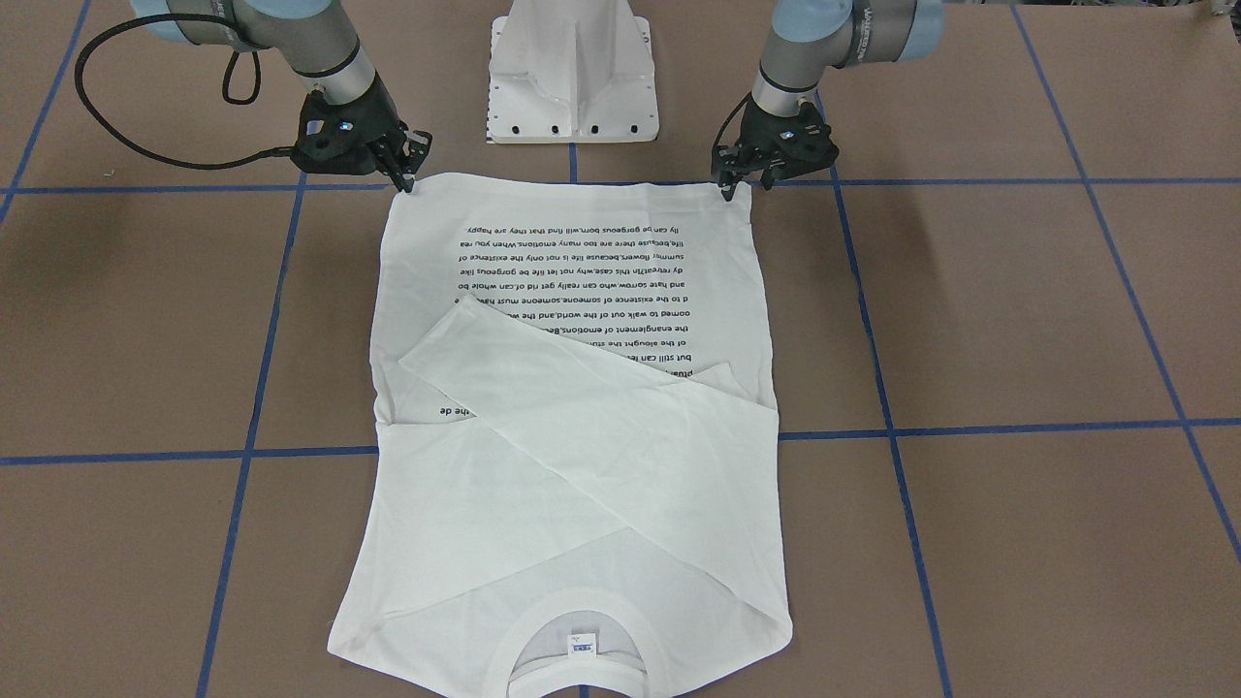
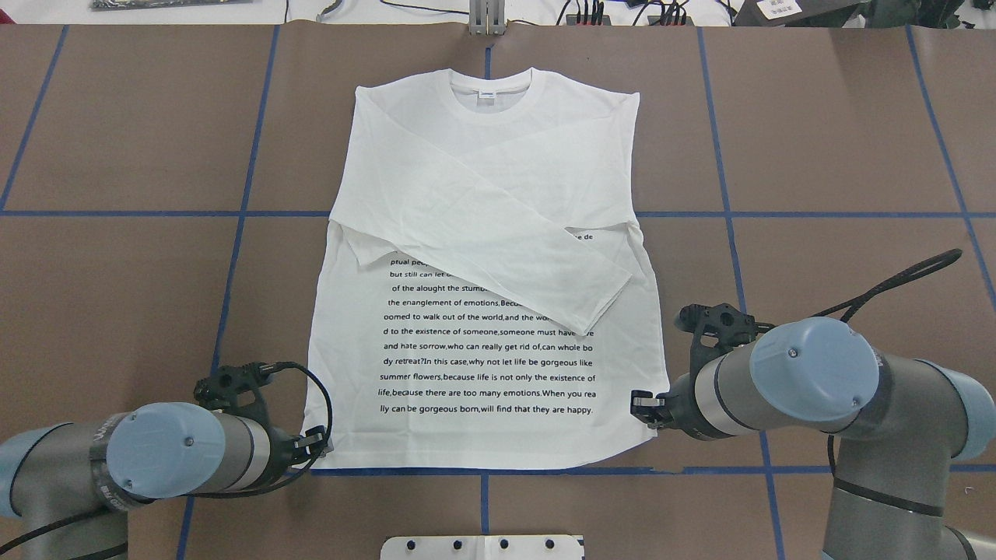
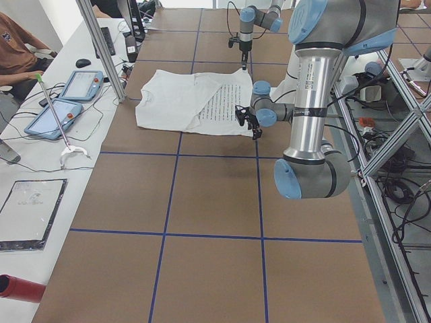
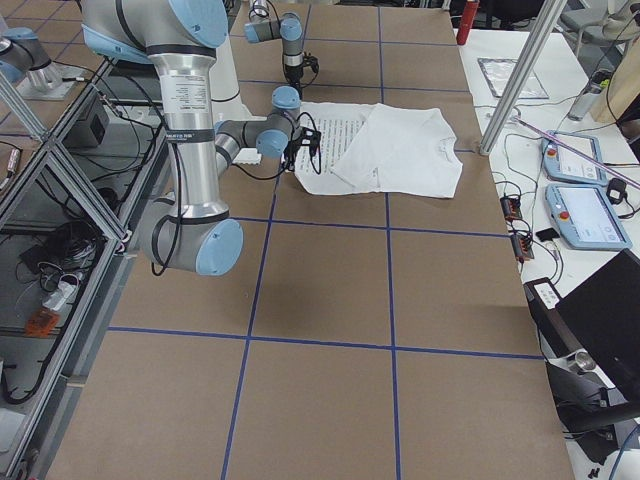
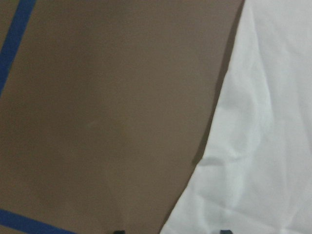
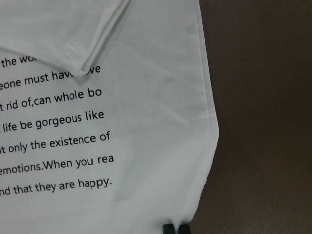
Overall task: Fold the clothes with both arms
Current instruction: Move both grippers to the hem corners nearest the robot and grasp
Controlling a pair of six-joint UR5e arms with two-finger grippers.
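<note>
The white long-sleeved T-shirt (image 2: 482,194) lies flat on the brown table, collar (image 2: 490,93) far from the robot, both sleeves crossed over the chest and over part of the black text (image 2: 490,362). My left gripper (image 2: 315,447) sits at the hem's left corner, open, its fingertips (image 5: 118,231) spread across the shirt's edge (image 5: 263,146). At the hem's right corner my right gripper (image 2: 642,404) is shut on the fabric, tips (image 6: 168,228) together over the cloth (image 6: 146,73). In the front view the left gripper (image 1: 732,189) is on the right and the right gripper (image 1: 407,179) on the left.
The white pedestal base (image 1: 572,87) stands just behind the hem. Blue tape lines (image 2: 233,214) grid the brown table. Side benches hold tablets (image 3: 64,101), cables and a red cylinder (image 3: 20,288); a person (image 3: 17,40) sits at the left bench.
</note>
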